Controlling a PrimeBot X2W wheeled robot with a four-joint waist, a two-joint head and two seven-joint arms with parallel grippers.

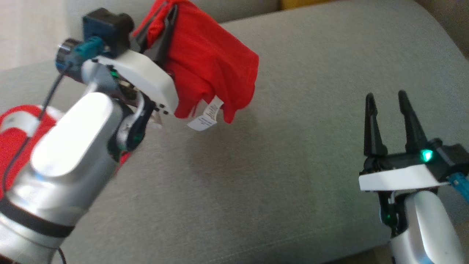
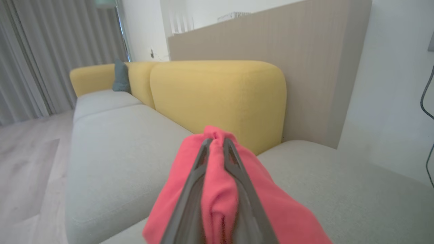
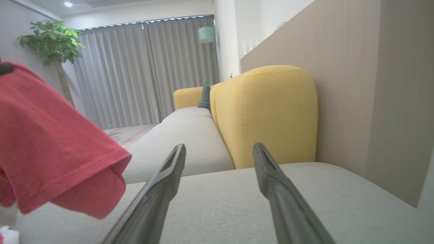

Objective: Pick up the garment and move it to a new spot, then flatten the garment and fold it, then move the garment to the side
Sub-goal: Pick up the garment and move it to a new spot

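The garment [image 1: 209,62] is red cloth with a white care label, hanging bunched above the grey sofa seat [image 1: 278,154] at the upper left of the head view. My left gripper [image 1: 169,14] is shut on its top fold; in the left wrist view the fingers [image 2: 195,179] pinch the red garment [image 2: 217,193] between them. More red cloth lies at the far left behind my left arm. My right gripper [image 1: 386,99] stands open at the lower right, low over the seat, with nothing between its fingers. In the right wrist view the garment [image 3: 51,149] hangs at the left, clear of my right gripper [image 3: 218,149].
Yellow back cushions [image 2: 217,98] rise behind the grey seat, with a beige partition wall [image 2: 305,51] beyond them. A teal pillow [image 2: 120,76] sits far along the sofa. Wooden floor [image 2: 23,162] and grey curtains [image 3: 142,67] lie past the sofa's far side.
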